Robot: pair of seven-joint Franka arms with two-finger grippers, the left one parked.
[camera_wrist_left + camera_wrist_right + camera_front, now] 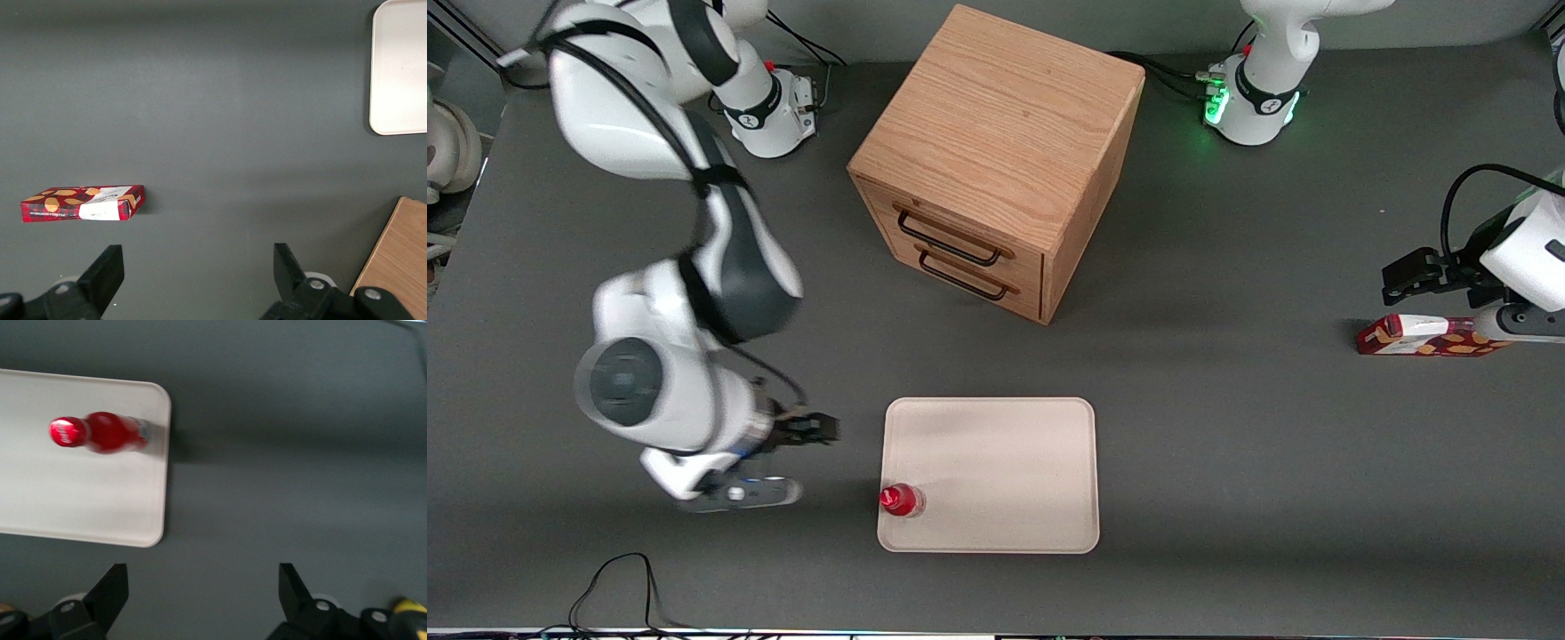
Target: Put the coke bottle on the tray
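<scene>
We see the coke bottle (900, 500) upright on the tray (996, 444), just inside a near corner; the pincer (200, 600) hovers over bare bench (1227, 444) beside it — fingers apart, empty.

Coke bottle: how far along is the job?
Looks done: the coke bottle stands upright on the tray, near the corner toward the working arm. In hand: nothing; the gripper is open and empty over the table beside the tray. Left: probably only retracting.

One coke bottle (900, 500), one tray (996, 444), one wooden cabinet (996, 133) with two drawers, one red snack carton (1423, 338), and two grippers, each with two jaws spread apart.
</scene>
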